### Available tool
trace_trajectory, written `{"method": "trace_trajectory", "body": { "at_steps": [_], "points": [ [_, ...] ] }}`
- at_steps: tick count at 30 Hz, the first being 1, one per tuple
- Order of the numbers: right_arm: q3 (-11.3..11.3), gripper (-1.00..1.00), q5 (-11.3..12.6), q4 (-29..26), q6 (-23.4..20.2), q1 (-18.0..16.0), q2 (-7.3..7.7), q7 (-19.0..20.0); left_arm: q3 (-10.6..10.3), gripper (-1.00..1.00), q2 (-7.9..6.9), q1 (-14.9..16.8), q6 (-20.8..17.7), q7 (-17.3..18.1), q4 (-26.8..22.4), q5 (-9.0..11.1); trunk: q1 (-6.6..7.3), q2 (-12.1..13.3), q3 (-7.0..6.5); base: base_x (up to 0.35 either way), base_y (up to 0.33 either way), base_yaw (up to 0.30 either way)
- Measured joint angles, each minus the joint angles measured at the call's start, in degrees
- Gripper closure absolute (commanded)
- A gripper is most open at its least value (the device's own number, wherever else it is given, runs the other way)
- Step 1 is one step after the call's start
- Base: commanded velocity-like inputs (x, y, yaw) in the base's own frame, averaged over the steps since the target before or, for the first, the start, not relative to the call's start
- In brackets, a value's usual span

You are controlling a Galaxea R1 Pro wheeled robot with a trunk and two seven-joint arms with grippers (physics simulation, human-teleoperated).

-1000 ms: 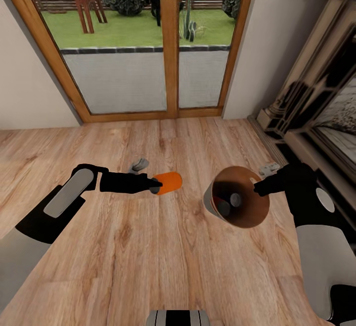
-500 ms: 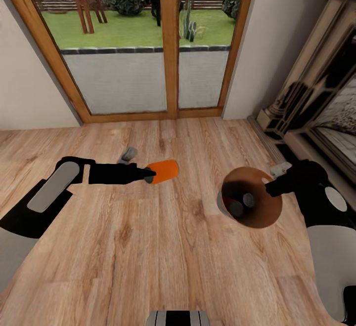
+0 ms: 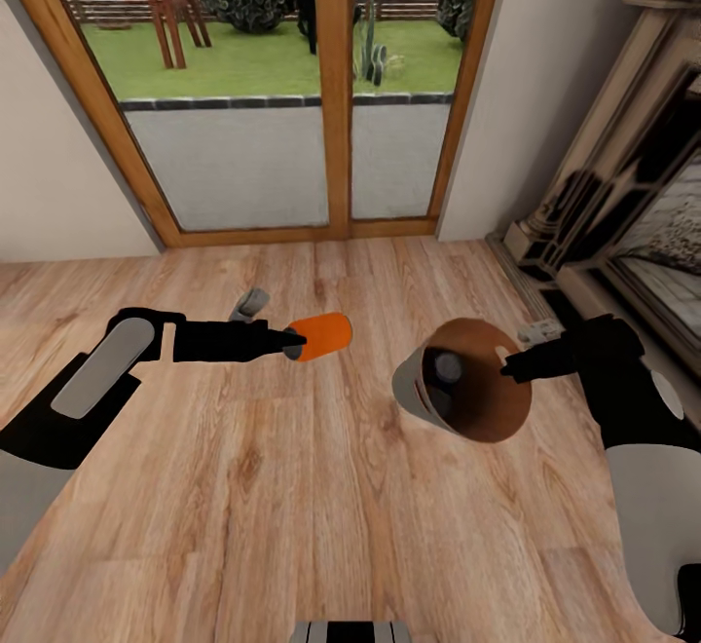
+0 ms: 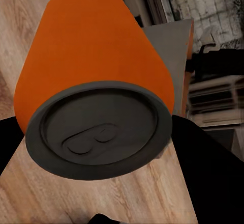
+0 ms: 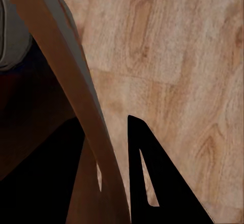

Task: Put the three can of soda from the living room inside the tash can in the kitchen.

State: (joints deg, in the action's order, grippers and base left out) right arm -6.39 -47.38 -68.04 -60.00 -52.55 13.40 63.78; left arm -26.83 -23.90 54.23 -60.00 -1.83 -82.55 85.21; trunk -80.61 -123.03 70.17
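While both arms reach out over the wood floor (image 3: 292, 487), each one carries a piece of the job. The left gripper (image 3: 292, 342) pinches the dark top end of an orange soda can (image 3: 321, 335), which lies sideways in the air with its body pointing toward the bin. In the left wrist view that can (image 4: 91, 71) sits right against the camera, its grey lid facing it, and the pale side of the bin shows just behind.

The right gripper (image 3: 508, 366) clamps the right-hand rim of the trash can (image 3: 414, 392); in the right wrist view one dark finger (image 5: 152, 183) lies outside the brown wall (image 5: 76, 81) and the other inside. The bin hangs tilted, its open mouth turned up and toward the robot, and at least one grey can top (image 3: 447, 366) shows inside it.

Can and bin are apart, with bare floor between them. I judge the main risk to be the drop: let go from here and the can would land on the planks and roll off, perhaps toward the glass doors (image 3: 292, 88) beyond. Because the can is held by its end alone, a quick swing could twist it loose. The bin's lean is a second worry, since tipping it further could spill what is already inside. Farther right, the fireplace surround (image 3: 604, 195) stands close to the right arm, so a wide move could knock it.
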Motion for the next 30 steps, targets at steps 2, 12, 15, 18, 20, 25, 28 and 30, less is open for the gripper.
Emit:
{"method": "trace_trajectory", "body": {
  "at_steps": [2, 12, 15, 18, 20, 25, 28, 30],
  "points": [
    [-0.02, 1.00, -1.33, 0.01, 0.48, 0.00, 0.04, -0.17, 0.01, 1.00, -0.04, 0.00, 0.00, 0.09, -0.04, 0.01, 0.44, 0.80, -0.36, 0.000, 0.000, 0.000],
    [0.07, 1.00, -1.61, 0.43, 0.57, 0.08, -0.06, -0.22, 0.02, 1.00, -0.68, 0.00, 0.00, 0.45, -0.50, 0.14, 2.20, 4.03, -1.79, 0.000, 0.000, 0.000],
    [0.11, 1.00, -1.43, 1.79, 0.41, 0.11, -0.11, -0.30, 0.03, 1.00, -0.71, 0.00, 0.00, 0.51, -2.37, 0.44, 2.20, 4.03, -1.79, 0.000, 0.000, 0.000],
    [0.23, 1.00, -1.74, 2.44, 0.64, 0.09, -0.11, -0.39, 0.08, 1.00, -1.00, 0.00, 0.01, 1.38, -3.96, 1.50, 2.20, 4.03, -1.79, 0.000, 0.000, 0.000],
    [0.35, 1.00, -1.57, 2.63, 0.56, 0.06, -0.15, -0.39, 0.09, 1.00, -1.35, 0.00, 0.00, 2.05, -4.76, 1.58, 2.20, 4.03, -1.79, 0.000, 0.000, 0.000],
    [0.70, 1.00, -1.69, 3.44, 0.56, 0.06, -0.23, -0.45, 0.10, 1.00, -1.91, 0.00, 0.00, 4.92, -6.45, 2.11, 2.20, 4.03, -1.79, 0.000, 0.000, 0.000],
    [0.90, 1.00, -1.67, 4.55, 0.56, 0.06, -0.46, -0.50, 0.11, 1.00, -2.09, 0.00, 0.00, 7.55, -7.36, 2.15, 2.20, 4.03, -1.79, 0.000, 0.000, 0.000],
    [0.98, 1.00, -1.69, 4.98, 0.56, 0.07, -0.71, -0.54, 0.15, 1.00, -2.17, 0.00, 0.00, 9.08, -7.78, 2.30, 2.20, 4.03, -1.79, 0.000, 0.000, 0.000]
  ]
}}
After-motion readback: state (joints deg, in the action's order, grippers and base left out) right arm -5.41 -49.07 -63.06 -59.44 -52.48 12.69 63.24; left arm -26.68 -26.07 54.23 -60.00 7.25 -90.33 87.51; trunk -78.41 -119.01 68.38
